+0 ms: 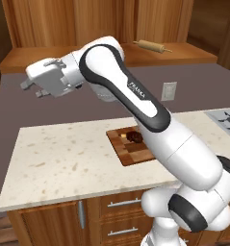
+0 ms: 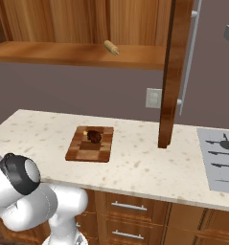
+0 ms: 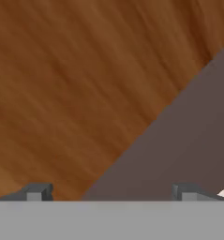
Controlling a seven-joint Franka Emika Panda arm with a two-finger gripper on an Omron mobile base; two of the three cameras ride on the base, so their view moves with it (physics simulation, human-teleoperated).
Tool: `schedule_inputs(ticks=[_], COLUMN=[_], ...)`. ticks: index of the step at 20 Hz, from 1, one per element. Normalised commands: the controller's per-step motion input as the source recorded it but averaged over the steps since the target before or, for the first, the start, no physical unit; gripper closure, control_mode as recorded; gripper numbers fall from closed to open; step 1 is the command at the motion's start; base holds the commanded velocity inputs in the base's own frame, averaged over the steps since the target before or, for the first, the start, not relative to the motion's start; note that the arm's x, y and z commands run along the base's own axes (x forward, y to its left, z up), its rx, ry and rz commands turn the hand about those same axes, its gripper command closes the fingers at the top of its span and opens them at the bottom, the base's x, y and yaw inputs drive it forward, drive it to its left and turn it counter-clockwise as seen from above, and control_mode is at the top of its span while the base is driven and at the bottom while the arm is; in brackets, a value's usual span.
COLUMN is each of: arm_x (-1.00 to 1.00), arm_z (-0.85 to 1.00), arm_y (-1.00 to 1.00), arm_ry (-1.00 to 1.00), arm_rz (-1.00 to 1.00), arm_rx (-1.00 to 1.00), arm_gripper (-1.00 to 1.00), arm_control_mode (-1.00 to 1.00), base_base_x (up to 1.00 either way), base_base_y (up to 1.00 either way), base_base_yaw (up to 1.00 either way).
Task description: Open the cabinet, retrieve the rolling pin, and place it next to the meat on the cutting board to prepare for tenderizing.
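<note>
Reddish-brown wood ran across the far wall: the cabinet [image 1: 63, 53] stood open, its floor shelf bare at the left. Just below that left end the gripper [image 1: 31, 86] hung in the air above the counter [image 1: 58, 158], pointed left, with nothing between its fingers. In the hand view the two fingertips [image 3: 36, 192] sat wide apart, and past them lay only a wood surface and the dull purple wall, so the pincer was spread and empty.

Moving right, the cutting board [image 2: 89, 143] lay flat on the speckled counter, near the wall side. The meat [image 2: 94, 136] rested on the far half of the board, with a tiny pale yellow piece [image 1: 123, 136] just beside it. The near half of the board was free, and that looked like the room left for the pin.

Higher and further right, the rolling pin [image 1: 152, 46] lay on its side on the cabinet shelf, slightly angled, well apart from the gripper. Further right again, one cabinet door [image 2: 172, 72] stood swung out, edge-on to the right base view, with its silver bar handle [image 2: 190, 57] behind it. A stove top [image 2: 221, 158] sat at the far right of the counter.

So opening the cabinet appeared done. The reach to the pin, the grasp, the carry down and the setting beside the meat all remained.
</note>
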Motion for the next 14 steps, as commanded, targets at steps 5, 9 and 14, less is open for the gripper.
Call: schedule_inputs(ticks=[5, 9, 14], arm_x=[0.0, 0.0, 0.0], arm_z=[0.0, 0.06, 0.19], arm_y=[-0.91, -0.94, -0.84], arm_ry=[-0.18, -0.15, -0.2], arm_rz=[-0.1, -0.14, -0.11], arm_rx=[-0.1, -0.13, -0.15], arm_gripper=[-1.0, -1.0, -1.0], arm_control_mode=[-1.0, -1.0, -1.0], base_base_x=[0.0, 0.0, 0.0], base_base_y=[0.0, 0.0, 0.0], base_base_yaw=[0.0, 0.0, 0.0])
